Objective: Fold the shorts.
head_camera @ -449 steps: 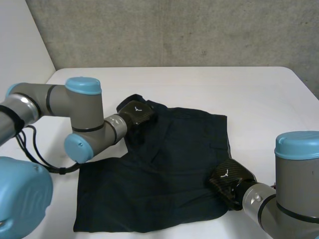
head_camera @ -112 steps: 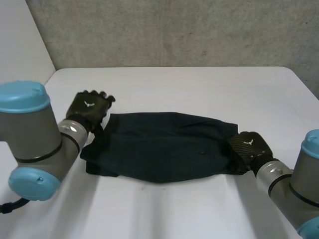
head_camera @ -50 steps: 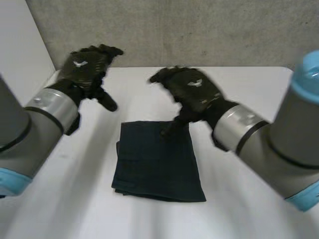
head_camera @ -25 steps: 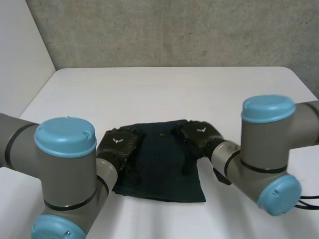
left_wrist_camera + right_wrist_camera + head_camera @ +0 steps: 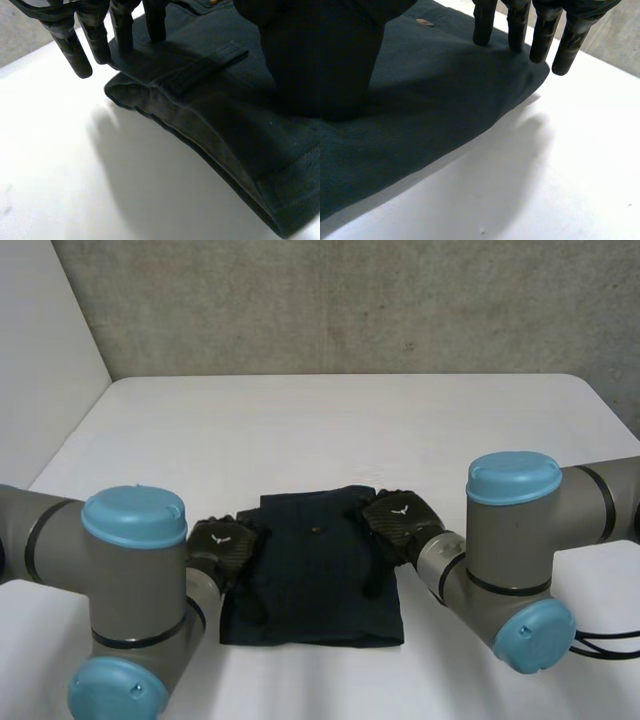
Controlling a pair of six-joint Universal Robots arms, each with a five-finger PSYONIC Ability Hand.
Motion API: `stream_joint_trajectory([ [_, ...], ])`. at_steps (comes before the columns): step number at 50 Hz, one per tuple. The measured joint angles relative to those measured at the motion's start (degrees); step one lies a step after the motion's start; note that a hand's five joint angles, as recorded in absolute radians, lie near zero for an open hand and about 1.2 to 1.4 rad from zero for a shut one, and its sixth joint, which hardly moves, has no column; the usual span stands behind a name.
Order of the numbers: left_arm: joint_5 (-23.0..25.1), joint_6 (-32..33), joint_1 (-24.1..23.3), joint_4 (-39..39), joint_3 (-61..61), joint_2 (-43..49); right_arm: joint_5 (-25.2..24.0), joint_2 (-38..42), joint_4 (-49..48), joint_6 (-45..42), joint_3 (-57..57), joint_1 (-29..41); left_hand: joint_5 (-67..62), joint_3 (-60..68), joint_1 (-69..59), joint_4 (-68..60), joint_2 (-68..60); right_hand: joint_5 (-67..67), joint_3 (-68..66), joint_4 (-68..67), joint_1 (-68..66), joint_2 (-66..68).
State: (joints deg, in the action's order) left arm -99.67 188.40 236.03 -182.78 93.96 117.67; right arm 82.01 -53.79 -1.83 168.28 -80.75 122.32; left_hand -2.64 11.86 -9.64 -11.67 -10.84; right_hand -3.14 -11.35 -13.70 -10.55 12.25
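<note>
While the shorts (image 5: 315, 570) lie folded in a compact stack on the table (image 5: 330, 430) between both arms, left hand (image 5: 222, 548) sits at the stack's left edge, fingers (image 5: 72, 45) straight. Right hand (image 5: 400, 520) at the right edge, fingers (image 5: 515, 25) straight, tips on cloth.

Shorts (image 5: 312, 575), earlier flat and wide, now a compact square.

Shorts (image 5: 318, 570) edge (under left hand (image 5: 225, 548))
</note>
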Motion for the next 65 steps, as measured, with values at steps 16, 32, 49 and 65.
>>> stream_joint_trajectory([
  [16,9.1,-4.0,3.6,8.7,-12.1,-20.2,3.7,-20.8,2.1,-2.3,1.6,-6.7,0.0,0.0,0.0,0.0,0.0,0.1,0.0,0.0,0.0,0.0],
  [32,17.6,-14.4,15.0,36.3,-28.1,-24.4,10.7,-31.1,14.8,-0.5,6.8,-14.6,0.0,0.0,0.0,0.0,0.0,0.1,0.0,0.0,0.0,0.0],
  [49,17.6,-13.6,14.2,29.5,-23.5,-27.2,9.9,-31.4,14.4,-0.5,5.4,-14.2,0.0,0.0,0.0,0.0,0.0,0.1,0.0,0.0,0.0,0.0],
  [65,12.9,-7.5,14.2,26.9,-22.5,-26.8,9.8,-32.2,14.4,-0.6,5.0,-14.1,0.0,0.0,0.0,0.0,0.0,0.1,0.0,0.0,0.0,0.0],
])
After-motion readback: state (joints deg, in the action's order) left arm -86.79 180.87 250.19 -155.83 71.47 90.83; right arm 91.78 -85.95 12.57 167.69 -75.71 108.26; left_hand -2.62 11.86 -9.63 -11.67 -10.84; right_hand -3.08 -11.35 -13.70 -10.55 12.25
